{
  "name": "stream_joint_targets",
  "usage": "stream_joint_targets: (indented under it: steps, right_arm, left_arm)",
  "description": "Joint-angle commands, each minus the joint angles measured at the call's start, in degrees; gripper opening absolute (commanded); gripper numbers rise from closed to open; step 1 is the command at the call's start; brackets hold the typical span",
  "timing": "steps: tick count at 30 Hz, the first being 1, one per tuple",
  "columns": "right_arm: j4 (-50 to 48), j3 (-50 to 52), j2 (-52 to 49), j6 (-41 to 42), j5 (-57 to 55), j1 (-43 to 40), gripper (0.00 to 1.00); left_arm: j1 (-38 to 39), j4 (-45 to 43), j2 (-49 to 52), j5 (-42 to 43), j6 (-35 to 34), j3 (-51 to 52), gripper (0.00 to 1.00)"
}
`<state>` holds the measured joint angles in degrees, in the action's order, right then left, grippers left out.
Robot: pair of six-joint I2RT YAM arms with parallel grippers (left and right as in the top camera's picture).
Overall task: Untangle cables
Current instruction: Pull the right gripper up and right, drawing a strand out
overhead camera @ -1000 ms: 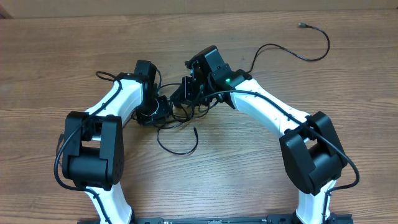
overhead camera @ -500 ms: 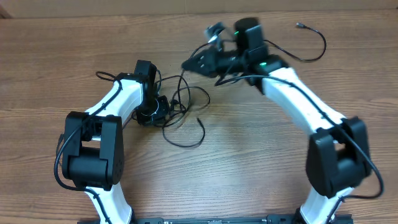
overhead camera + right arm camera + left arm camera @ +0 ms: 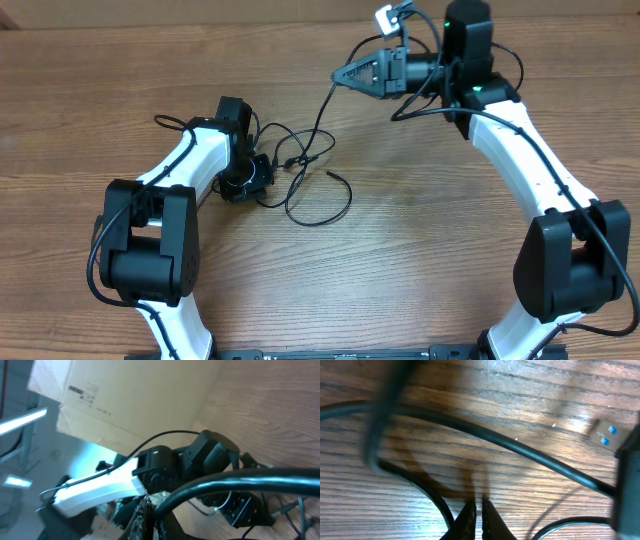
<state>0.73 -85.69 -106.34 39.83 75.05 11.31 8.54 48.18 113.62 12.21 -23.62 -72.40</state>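
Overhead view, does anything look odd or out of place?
Nothing damaged. One cable runs through the air from the raised right gripper down to the loose tangle beside the left gripper, instead of lying flat.

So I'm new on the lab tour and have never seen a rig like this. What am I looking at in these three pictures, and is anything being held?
It is a robot with two white arms, the left arm and the right arm, at a wooden table. Each arm ends in a two-finger gripper. The wide picture comes from a camera fixed above the table. The other two come from small cameras on the wrists, each looking along its own fingers. Thin black cables lie in loose loops on the table. The left gripper is down at the bunch. Its wrist view shows the fingertips closed together, but I can't tell whether a cord is between them. The right gripper is raised and pinches one cable, which runs down to the bunch.
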Motion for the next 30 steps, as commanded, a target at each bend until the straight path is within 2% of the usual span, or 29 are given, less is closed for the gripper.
stream_joint_targets:
  steps: [1,4,14,19,24,27,30]
  right_arm:
    - [-1.14,-0.26,1.77,4.70,5.68,-2.05,0.04]
    - [-2.97,-0.26,1.77,9.01,6.51,-3.06,0.04]
    - [-5.92,-0.22,1.77,10.16,1.62,-4.52,0.04]
    - [5.27,-0.20,1.77,20.17,-9.01,-3.45,0.04]
    - [17.88,-0.17,1.75,19.74,-18.93,0.50,0.04]
    - [18.21,-0.17,1.77,19.80,-20.31,3.61,0.04]
    - [13.20,-0.17,1.75,20.22,-17.66,5.95,0.04]
  left_arm:
    - [0.11,-0.70,3.28,-3.82,0.26,2.67,0.08]
    - [0.11,-0.66,3.28,-3.82,0.26,2.67,0.09]
    - [0.11,-0.68,3.28,-3.80,0.26,2.67,0.09]
    - [0.11,-1.18,3.28,-3.78,0.24,2.67,0.09]
    - [0.11,-1.84,3.28,-3.63,-0.70,2.67,0.09]
    - [0.11,-1.88,3.28,-3.65,-0.81,2.67,0.09]
    - [0.11,-1.88,3.28,-3.65,-0.81,2.67,0.09]
